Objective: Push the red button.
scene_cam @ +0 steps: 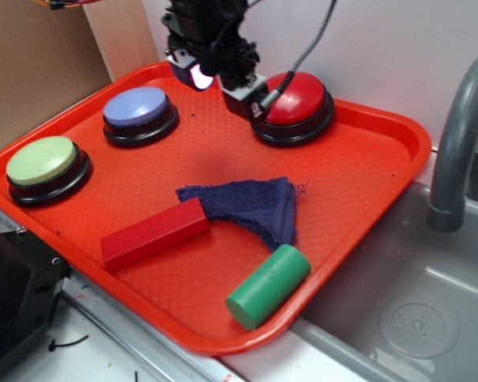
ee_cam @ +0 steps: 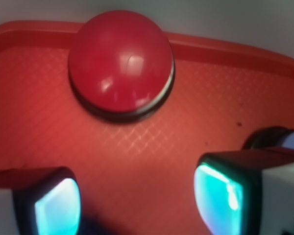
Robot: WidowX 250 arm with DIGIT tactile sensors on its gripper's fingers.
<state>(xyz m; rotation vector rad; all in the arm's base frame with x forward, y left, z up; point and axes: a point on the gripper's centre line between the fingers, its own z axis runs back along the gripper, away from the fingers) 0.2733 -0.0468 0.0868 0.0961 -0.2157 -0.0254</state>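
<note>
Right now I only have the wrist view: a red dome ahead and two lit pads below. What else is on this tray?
Observer: Two more domed buttons, a blue-lavender button and a green button, sit towards the other end of the tray.
Reviewer: Anything loose that is red?
Observer: Yes, a red block lies near the front edge, beside a dark blue cloth.
Reviewer: Is the tool over the red button?
Observer: Not yet. The tool hangs open beside the red button, on the side towards the blue-lavender button. One finger overlaps its rim in the exterior view.
</note>
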